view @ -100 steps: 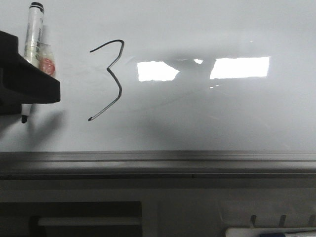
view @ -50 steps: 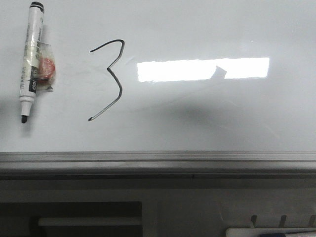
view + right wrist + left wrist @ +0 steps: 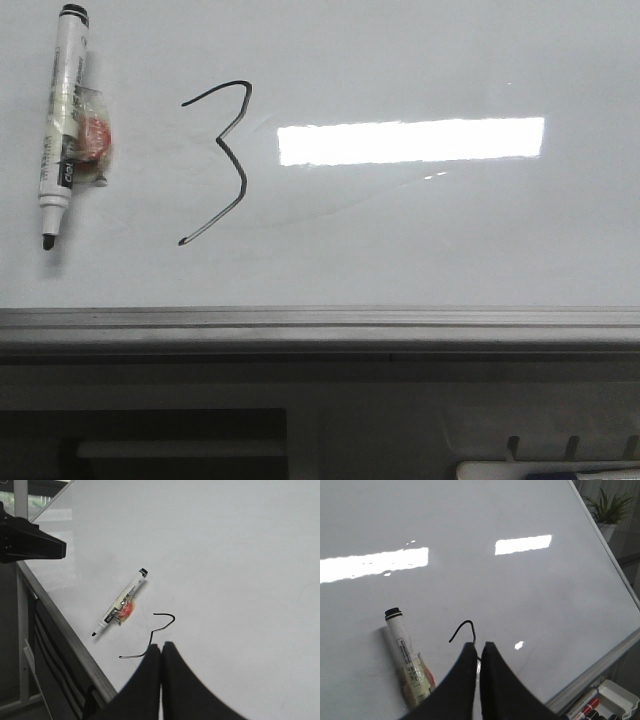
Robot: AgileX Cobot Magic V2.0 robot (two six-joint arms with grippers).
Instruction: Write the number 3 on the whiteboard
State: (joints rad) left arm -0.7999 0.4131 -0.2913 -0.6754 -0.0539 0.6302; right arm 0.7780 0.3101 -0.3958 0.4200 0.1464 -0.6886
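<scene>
The whiteboard [image 3: 450, 230] is glossy white with a bright rectangular reflection. A thin black angular number 3 [image 3: 222, 165] is drawn on its left part. A white marker [image 3: 60, 120] with a black end and its tip bare lies on the board left of the 3. A small red and clear piece sticks to its side. Neither gripper shows in the front view. My left gripper [image 3: 477, 648] is shut and empty, held off the board, with the marker [image 3: 406, 655] and the 3's top stroke [image 3: 465, 627] beyond it. My right gripper [image 3: 161, 649] is shut and empty above the 3 [image 3: 161, 625] and marker [image 3: 121, 607].
A grey metal rail [image 3: 320, 325] runs along the board's near edge. A tray with spare markers [image 3: 545, 470] sits below at the right and also shows in the left wrist view [image 3: 597, 705]. A potted plant [image 3: 610, 507] stands beyond the board. A black arm part [image 3: 30, 542] hangs off the board's edge.
My left gripper, which was around the marker at the left edge earlier, has withdrawn out of the front view. The marker stays on the board. The shadows across the reflection have gone.
</scene>
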